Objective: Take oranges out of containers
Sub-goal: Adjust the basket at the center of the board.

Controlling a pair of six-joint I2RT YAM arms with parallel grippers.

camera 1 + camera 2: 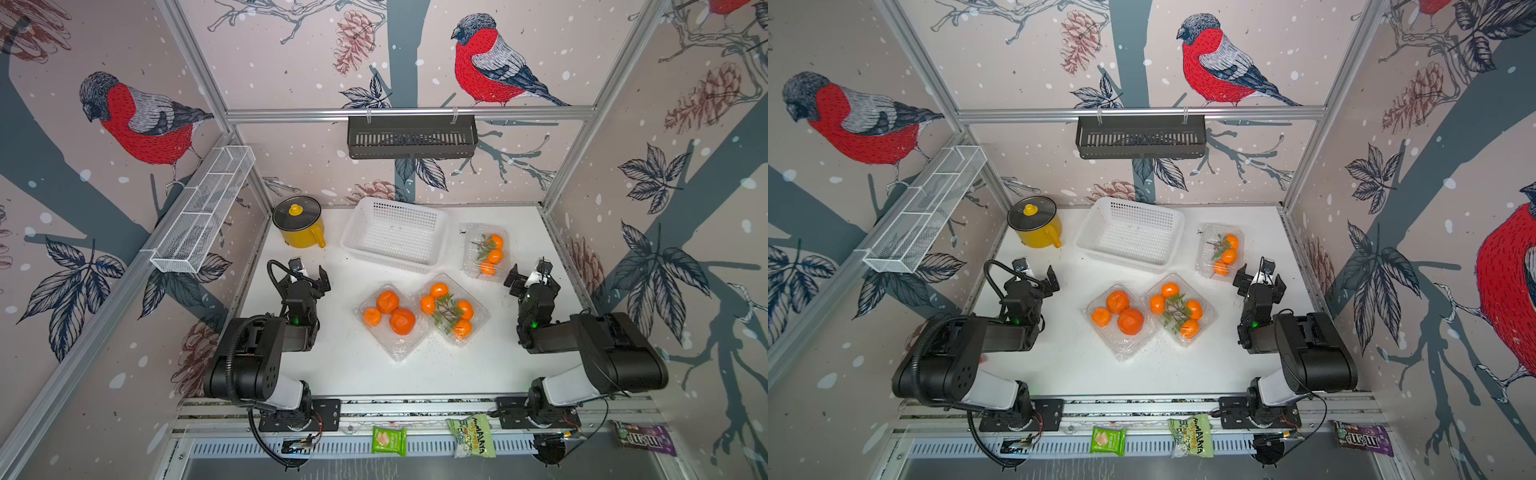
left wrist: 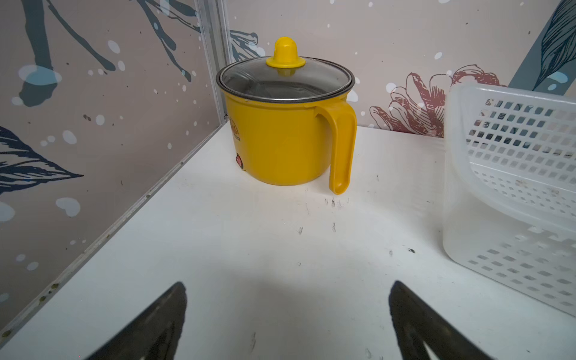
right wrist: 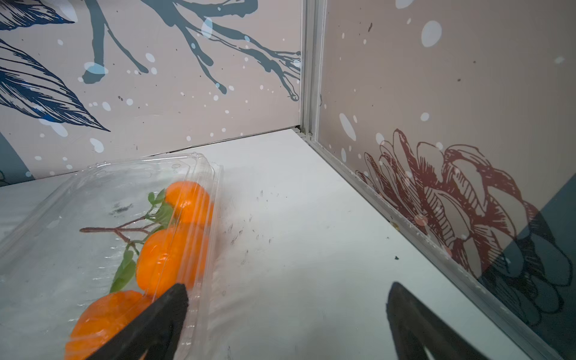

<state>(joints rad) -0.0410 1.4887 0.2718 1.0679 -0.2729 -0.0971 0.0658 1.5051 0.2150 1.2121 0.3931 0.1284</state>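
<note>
Right wrist view shows at its lower left a shallow clear plastic clamshell container (image 3: 93, 187) lying on the white table (image 3: 296, 218). Three small oranges on a leafy green stem (image 3: 171, 255) are seen through its transparent lid, which appears shut. One dark finger (image 3: 162, 311) of the right hand (image 3: 287, 284) is seen over that container's near rim, though contact cannot be judged. Its jaws are spread wide and nothing is held between them.

In both top views two more clear clamshells are found touching side by side at the middle of the table. The plain-fruit container (image 1: 397, 349) holds three larger plain oranges (image 1: 387, 301), and the leafy-fruit container (image 1: 482, 316) holds four small leafy oranges (image 1: 438, 290). Whether these two lids are shut cannot be told. They are probably laid between the arms so that either can reach them. The white perforated plastic basket (image 1: 349, 237) just behind is likely meant to receive the fruit. No orange is out yet.

The left hand (image 1: 309, 274) is held low over bare table and aimed at the lidded yellow pot (image 2: 280, 140), its jaws also wide with nothing between them. Both arms are folded back with elbows raised, a ready posture. The right arm is judged best placed to begin, its hand being just beside the far container.
</note>
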